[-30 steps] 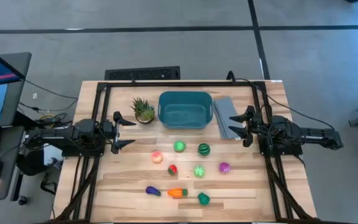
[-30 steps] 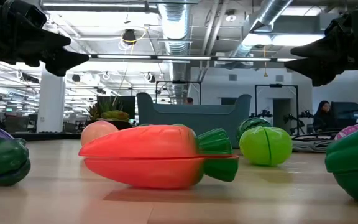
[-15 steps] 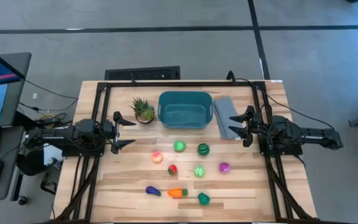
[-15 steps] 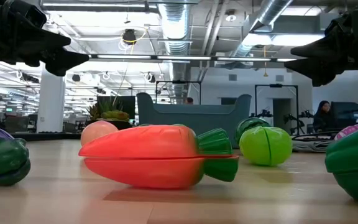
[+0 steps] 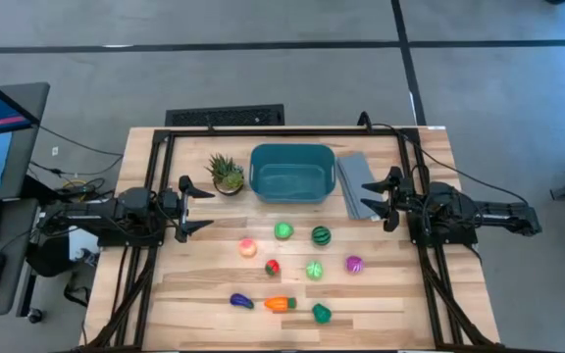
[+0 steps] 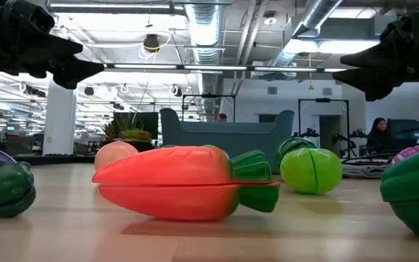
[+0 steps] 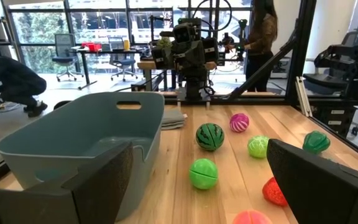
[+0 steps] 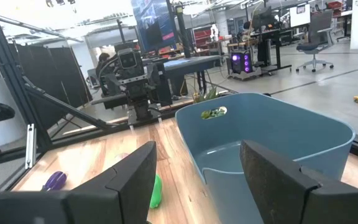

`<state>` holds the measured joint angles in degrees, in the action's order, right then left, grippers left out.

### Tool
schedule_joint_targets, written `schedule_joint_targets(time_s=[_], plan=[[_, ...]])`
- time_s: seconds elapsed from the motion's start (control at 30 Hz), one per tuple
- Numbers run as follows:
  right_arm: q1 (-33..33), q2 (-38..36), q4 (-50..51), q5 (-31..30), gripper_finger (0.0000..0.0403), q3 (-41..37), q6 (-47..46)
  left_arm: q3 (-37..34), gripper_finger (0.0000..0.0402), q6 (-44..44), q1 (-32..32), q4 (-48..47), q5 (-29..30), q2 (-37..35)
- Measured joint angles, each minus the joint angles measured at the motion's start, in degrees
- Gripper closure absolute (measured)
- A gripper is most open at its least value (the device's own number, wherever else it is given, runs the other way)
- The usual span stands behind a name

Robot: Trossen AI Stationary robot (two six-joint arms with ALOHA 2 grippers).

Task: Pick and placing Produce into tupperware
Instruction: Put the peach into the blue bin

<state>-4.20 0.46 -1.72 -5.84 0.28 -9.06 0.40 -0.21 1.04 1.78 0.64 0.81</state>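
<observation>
At the tabletop's (image 5: 194, 284) left edge the left gripper (image 5: 189, 207) waits, jaws spread and empty. No piece is lifted yet (the picking has not begun, I judge): the produce (image 5: 282, 231) lies loose mid-table, the tupperware (image 5: 292, 174) behind it, empty. The next move calls for a reach to a near piece. The right gripper (image 5: 388, 199) hovers at the right edge, jaws part open and empty; open room lies between.

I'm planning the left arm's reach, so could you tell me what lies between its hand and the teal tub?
In the high view, only the potted plant lies between the left hand and the teal tub; the rest is bare wood.
</observation>
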Motion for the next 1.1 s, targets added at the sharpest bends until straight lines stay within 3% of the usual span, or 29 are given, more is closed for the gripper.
schedule_joint_targets(time_s=[0.63, 1.1], plan=[[0.0, 0.0, 0.0, 0.0, 0.0147, 0.0, 0.0, 0.0, 0.0042, -3.2, 0.0, 0.5, 0.3, 0.0], [0.0, 0.0, 0.0, 0.0, 0.0147, 0.0, 0.0, 0.0, 0.0042, -16.2, 0.0, 1.7, 0.4, 0.0]])
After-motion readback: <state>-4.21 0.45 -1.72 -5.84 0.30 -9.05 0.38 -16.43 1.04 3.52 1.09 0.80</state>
